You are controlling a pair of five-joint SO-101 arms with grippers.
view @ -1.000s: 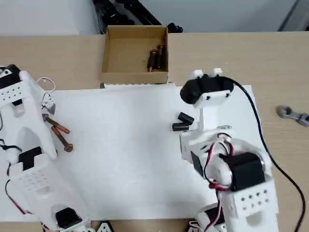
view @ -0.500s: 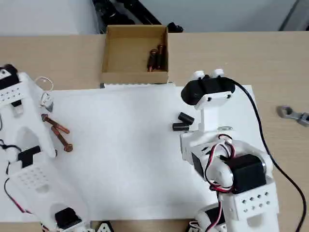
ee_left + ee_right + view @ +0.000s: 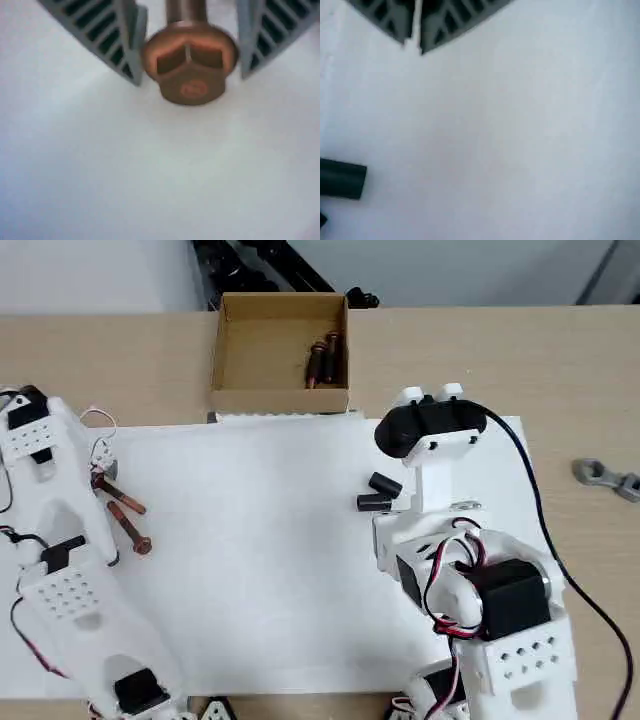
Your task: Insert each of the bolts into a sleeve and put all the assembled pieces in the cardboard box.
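Note:
Two copper bolts [image 3: 122, 502] lie side by side on the white sheet [image 3: 260, 570] at the left. My left gripper [image 3: 99, 470] is at their far end. In the left wrist view it [image 3: 190, 77] stands open, with a bolt's head [image 3: 189, 62] between its grey fingers [image 3: 112, 35]. Two black sleeves [image 3: 378, 493] lie near the sheet's middle right, beside my right arm [image 3: 430, 430]. The right gripper [image 3: 415, 44] is shut over bare sheet, a black sleeve [image 3: 342, 179] off to one side. The cardboard box [image 3: 228, 350] holds two assembled pieces [image 3: 325, 360].
The box stands on the wooden table just past the sheet's far edge. A metal wrench [image 3: 605, 477] lies on the table at the far right. Dark equipment sits behind the box. The sheet's middle is bare.
My left arm has shifted slightly toward the near side and right, bringing its gripper down onto the far end of the bolts. The right arm has hardly moved.

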